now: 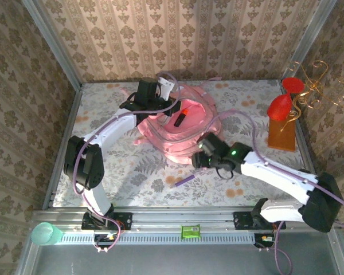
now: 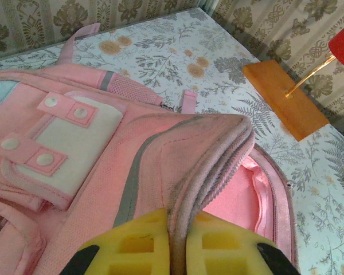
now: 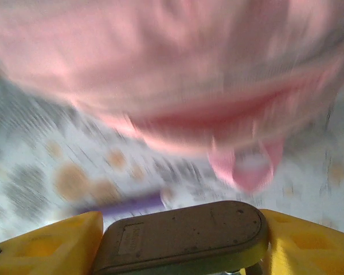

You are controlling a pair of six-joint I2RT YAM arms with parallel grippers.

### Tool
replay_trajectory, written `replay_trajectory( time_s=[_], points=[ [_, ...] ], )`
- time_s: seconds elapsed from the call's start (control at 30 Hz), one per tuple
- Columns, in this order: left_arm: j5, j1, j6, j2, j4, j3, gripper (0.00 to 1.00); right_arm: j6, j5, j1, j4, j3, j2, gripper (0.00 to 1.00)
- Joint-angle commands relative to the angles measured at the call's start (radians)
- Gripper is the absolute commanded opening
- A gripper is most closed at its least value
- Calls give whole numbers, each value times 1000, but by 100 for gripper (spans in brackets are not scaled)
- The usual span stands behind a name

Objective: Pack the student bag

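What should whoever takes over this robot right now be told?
Left gripper: shut, pinching the rim of the student bag at its opening.
Right gripper: shut on a flat brown object, at the bag's near side; this view is blurred.
Done: an orange marker appears to lie in the open bag.
Left: the brown object probably goes in next. A purple pen lies on the table in front of the bag.
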Motion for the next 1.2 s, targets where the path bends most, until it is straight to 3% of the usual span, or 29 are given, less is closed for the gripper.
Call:
replay_trajectory(
  time_s=[0.0, 0.13, 0.27, 0.47, 0.57, 0.7, 0.8, 0.9, 1.0, 1.17],
  points=[
    [1, 16, -13, -30, 93, 14, 0, -72, -89, -76, 170, 95, 28, 56],
    [16, 16, -33, -30, 87, 40, 0, -87, -107, -144, 309, 240, 199, 56],
    [17, 17, -35, -33, 57, 80, 0, -125, -33, -183, 348, 361, 371, 58],
    [19, 19, -18, -32, 16, 131, 0, -223, 145, -197, 412, 421, 486, 88],
    [22, 21, -18, -30, 15, 133, 0, -285, 164, -195, 381, 425, 458, 92],
    [22, 22, -22, -26, 27, 121, 0, -330, 90, -180, 363, 319, 310, 93],
    [25, 22, -30, -21, 45, 101, 0, -354, 21, -122, 327, 193, 173, 92],
    [27, 22, -30, -12, 48, 92, 0, -427, -9, -3, 266, 74, 59, 90],
    [25, 22, -23, -9, 47, 85, 0, -537, -33, 105, 213, -8, 41, 90],
    [20, 22, -21, -10, 41, 79, 0, -727, -112, 199, 248, -96, 104, 90]
  ],
)
